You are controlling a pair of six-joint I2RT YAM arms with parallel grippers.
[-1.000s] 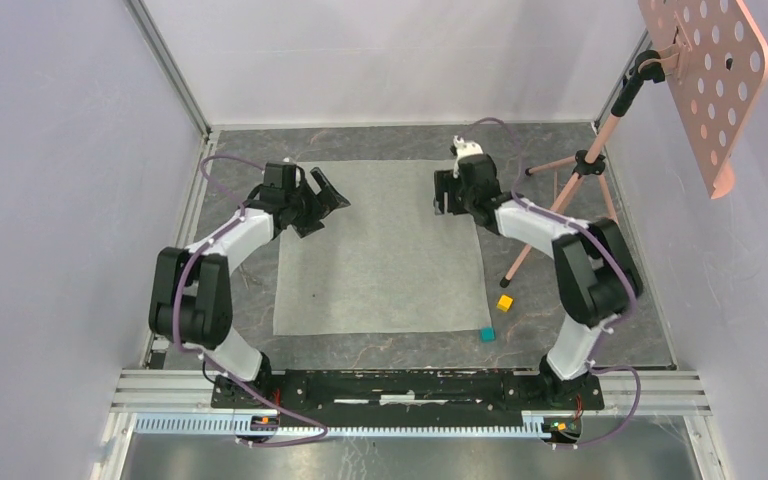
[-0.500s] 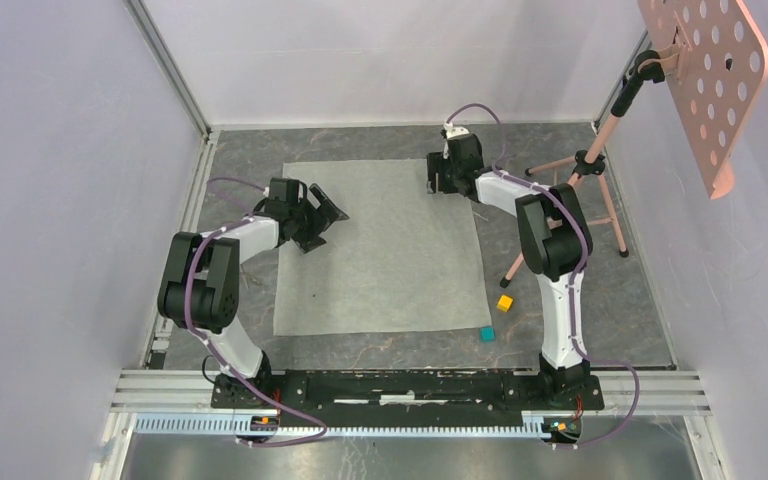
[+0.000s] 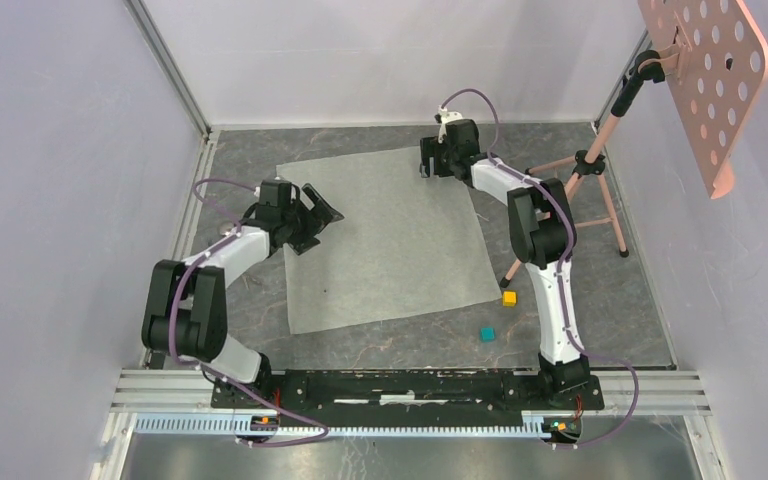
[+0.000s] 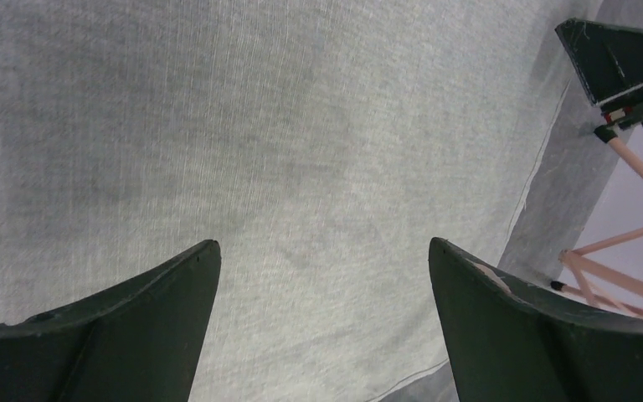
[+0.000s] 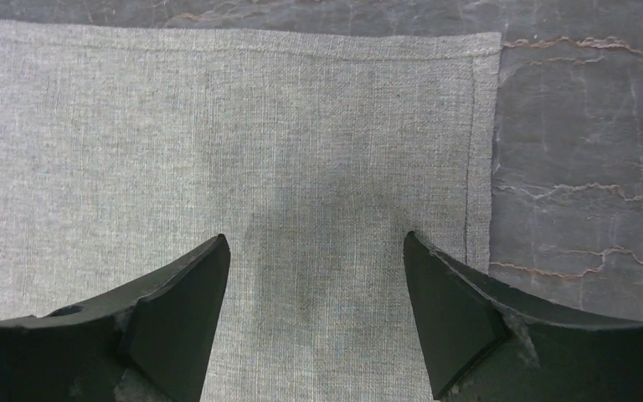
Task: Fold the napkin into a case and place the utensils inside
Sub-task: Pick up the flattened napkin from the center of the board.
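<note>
Setting up first fold. Seeing napkin (image 3: 385, 240) flat, askew on desk (image 3: 610, 300). Holding left hand (image 4: 322, 243) wide open over its left side, right hand (image 5: 314, 239) open, empty, above far right corner. Spoon partly in sight. Next: pinch corner cleanly, fold toward near edge.

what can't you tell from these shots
- A spoon shows only partly in the top view.
- Wrist views: frame edges cut off most of the napkin.
- Left claw and right claw stand open over the napkin; contact with it is unclear in every view.
- Top view: yellow cube and teal cube too small for detail.
</note>
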